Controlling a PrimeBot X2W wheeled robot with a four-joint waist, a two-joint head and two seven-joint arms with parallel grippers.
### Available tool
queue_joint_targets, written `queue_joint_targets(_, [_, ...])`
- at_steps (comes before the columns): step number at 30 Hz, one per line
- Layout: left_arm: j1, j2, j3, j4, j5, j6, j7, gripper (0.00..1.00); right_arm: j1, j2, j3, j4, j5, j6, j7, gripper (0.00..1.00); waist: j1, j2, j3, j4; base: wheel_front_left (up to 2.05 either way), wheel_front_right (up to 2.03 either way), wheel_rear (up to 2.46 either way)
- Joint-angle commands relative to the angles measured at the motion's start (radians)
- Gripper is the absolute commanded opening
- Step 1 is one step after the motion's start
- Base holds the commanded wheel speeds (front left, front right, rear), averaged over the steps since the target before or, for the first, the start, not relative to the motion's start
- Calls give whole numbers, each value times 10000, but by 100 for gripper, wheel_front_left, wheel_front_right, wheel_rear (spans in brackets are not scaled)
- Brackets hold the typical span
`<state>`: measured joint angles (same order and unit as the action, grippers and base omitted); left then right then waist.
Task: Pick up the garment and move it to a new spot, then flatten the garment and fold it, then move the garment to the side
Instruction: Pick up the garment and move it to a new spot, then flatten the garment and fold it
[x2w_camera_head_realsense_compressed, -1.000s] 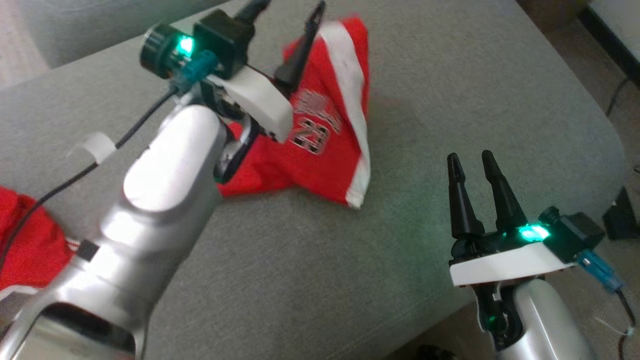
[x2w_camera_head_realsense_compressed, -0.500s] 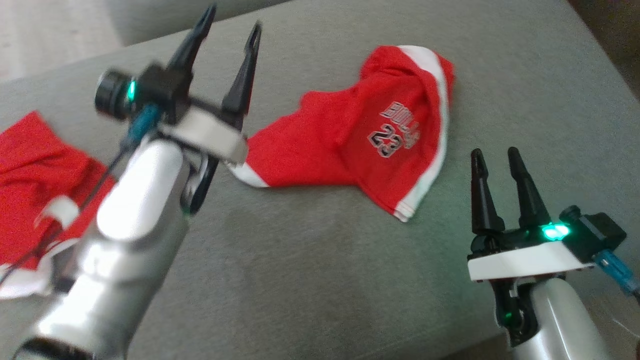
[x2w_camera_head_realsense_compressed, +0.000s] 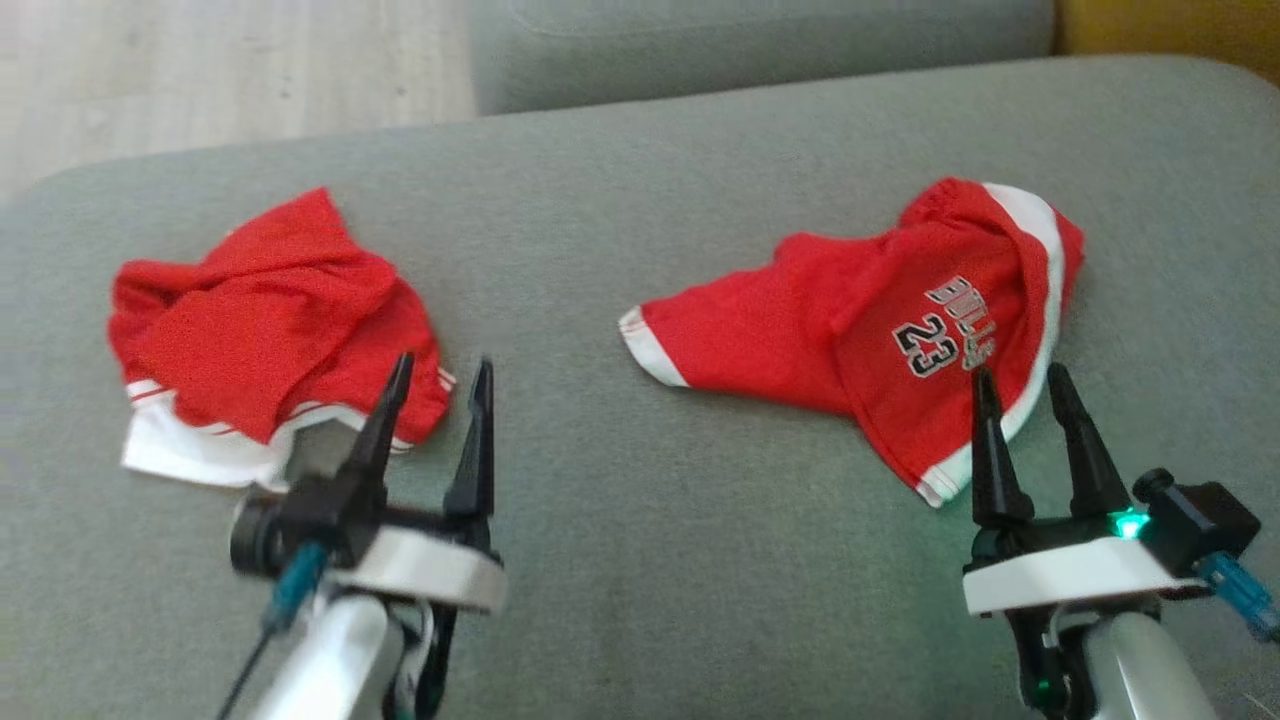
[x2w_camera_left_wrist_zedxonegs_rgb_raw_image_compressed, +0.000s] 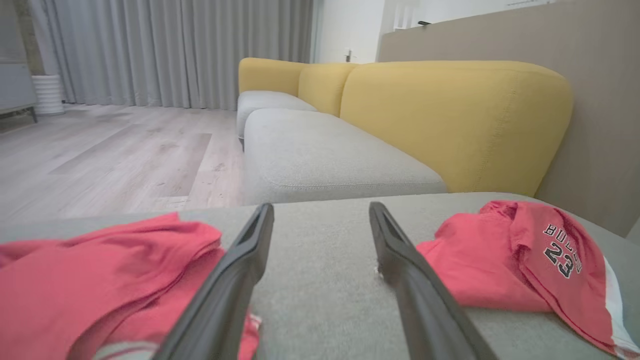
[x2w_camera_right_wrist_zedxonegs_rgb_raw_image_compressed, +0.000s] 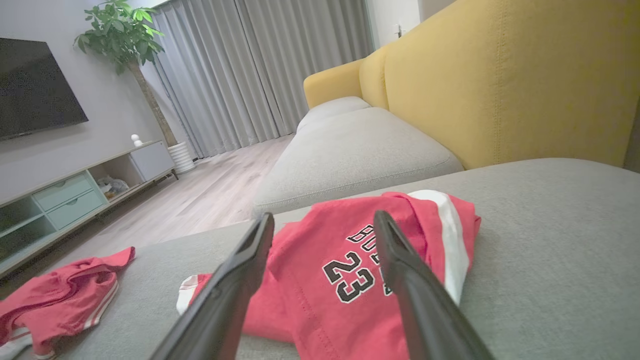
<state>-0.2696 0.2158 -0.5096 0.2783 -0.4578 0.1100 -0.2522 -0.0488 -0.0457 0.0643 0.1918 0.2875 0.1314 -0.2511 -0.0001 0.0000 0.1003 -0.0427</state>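
At the far left of the grey sofa cushion (x2w_camera_head_realsense_compressed: 640, 560) lies a crumpled red garment (x2w_camera_head_realsense_compressed: 260, 320) with white trim along its lower edge, at about ten o'clock from my left claw (x2w_camera_head_realsense_compressed: 443, 362). That claw is released, its two fingers spread wide with nothing between them. In the head view its left fingertip overlaps the heap's five o'clock corner, and I cannot tell whether it touches the cloth. In my left wrist view the heap sits at eight o'clock, and bare cushion shows between my fingers.

A stretch of bare grey fabric keeps the two pieces of clothing well apart.

At two o'clock from my left claw lies the numbered garment (x2w_camera_head_realsense_compressed: 860, 320), red with a white band and "23" printed under some lettering. It is rumpled rather than flat. One white-edged end points to nine o'clock and the bulk is bunched toward two o'clock.

My right claw (x2w_camera_head_realsense_compressed: 1020, 372) is also released and empty, with its fingers pointing to twelve o'clock. In the head view its tips overlap the white hem at the garment's five o'clock edge, but I cannot judge contact. In my right wrist view the "23" shows between my fingers.

Beyond the cushion there is wooden floor (x2w_camera_head_realsense_compressed: 230, 70) at eleven o'clock, a second grey seat (x2w_camera_head_realsense_compressed: 760, 40) at twelve and a yellow backrest (x2w_camera_head_realsense_compressed: 1170, 25) at one.
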Motion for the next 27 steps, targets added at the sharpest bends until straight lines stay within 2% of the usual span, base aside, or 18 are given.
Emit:
queue_joint_targets(1, [-117,-4,517,-496,77,83,-91,100,-155,-45,231,-282,-118,-7,-107,100,1,0,-239,257,0,0,0])
queue_joint_targets(6, [685,-323,863,-968,489,13,-93,100,-22,-45,234,-240,-164,-7,-107,100,1,0,-323,386,0,0,0])
queue_joint_targets(17, [685,-651,1261,-1080,1126,-470,-94,100,-283,-45,386,-18,-427,-7,-107,100,1,0,-157,497,0,0,0])
queue_joint_targets(27, [358,-967,1277,-891,1477,-816,-95,100,-1680,-45,240,1763,-1318,-7,24,100,1,0,564,1131,0,0,0])
